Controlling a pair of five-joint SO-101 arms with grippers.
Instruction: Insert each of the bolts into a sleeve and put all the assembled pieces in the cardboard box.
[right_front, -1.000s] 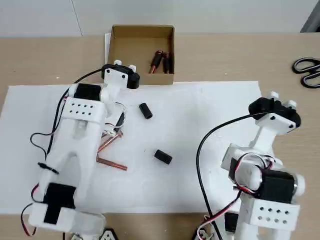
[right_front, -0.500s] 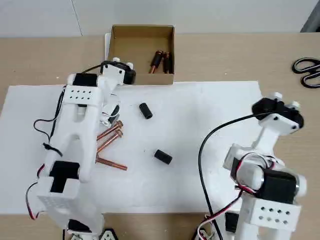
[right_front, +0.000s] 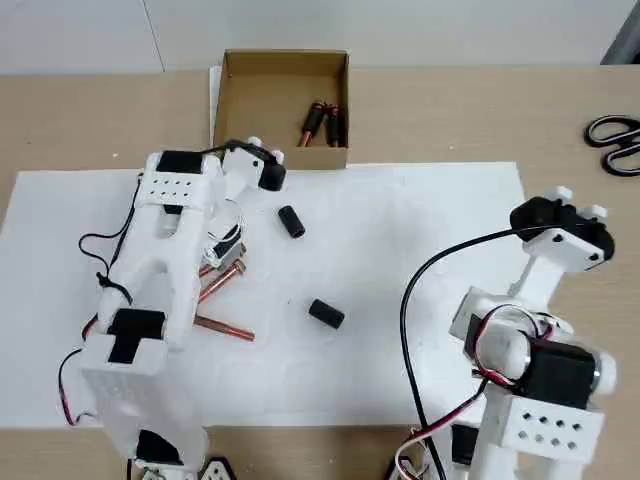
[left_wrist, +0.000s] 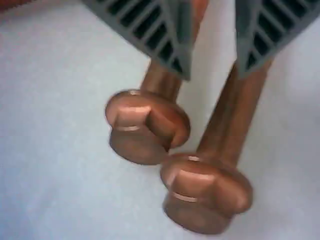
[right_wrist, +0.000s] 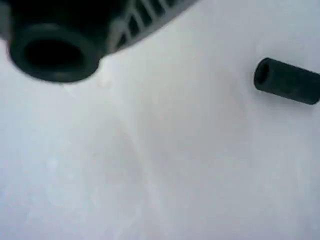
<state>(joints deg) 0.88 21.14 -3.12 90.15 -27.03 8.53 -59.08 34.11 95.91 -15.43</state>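
The left gripper (left_wrist: 212, 65) hangs low over the paired bolts (left_wrist: 147, 127), which lie side by side on the white paper (right_front: 420, 200), left of centre. Its jaws stand apart, with 1 shaft running under each ribbed finger. The third bolt (right_front: 225, 328) lies just nearer. The far sleeve (right_front: 291, 221) and the near sleeve (right_front: 326, 313) rest loose toward the middle of the sheet. At the right, the right gripper (right_front: 553, 222) appears clamped on the held sleeve (right_wrist: 52, 52), bore open, above bare paper. The cardboard box (right_front: 240, 100) sits at the far edge, with 2 assembled pieces (right_front: 322, 125) in its right side.

The risk lies in that pairing. With the heads touching and the jaws straddling both shafts, a close from here would probably trap 2 bolts at once or pinch 1 askew. Either could send the other rolling toward the third bolt, and a crooked bolt would likely jam at the sleeve's mouth. The held sleeve could also twist if it is gripped off-centre.

Compared with 1 second ago, the left arm has swung right and nearer, and its wrist has shifted only slightly, having already been beside the pair. The right arm has drifted slightly right. The bolts, the loose sleeves and the box contents have not shifted.
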